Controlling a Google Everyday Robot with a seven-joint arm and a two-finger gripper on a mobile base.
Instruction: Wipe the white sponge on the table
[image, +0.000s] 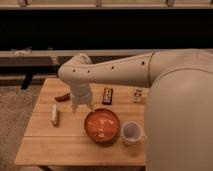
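Your gripper (82, 106) hangs over the table (50, 145) left of centre in the frame, under the white wrist that covers most of it, and it is partly open. The arm's bulk hides the table's right end. Just left of the gripper, not touching it, lies the white sponge (54, 114), a small pale oblong block. Its long axis runs almost straight up and down the frame. An orange bowl (102, 125) sits lower right.
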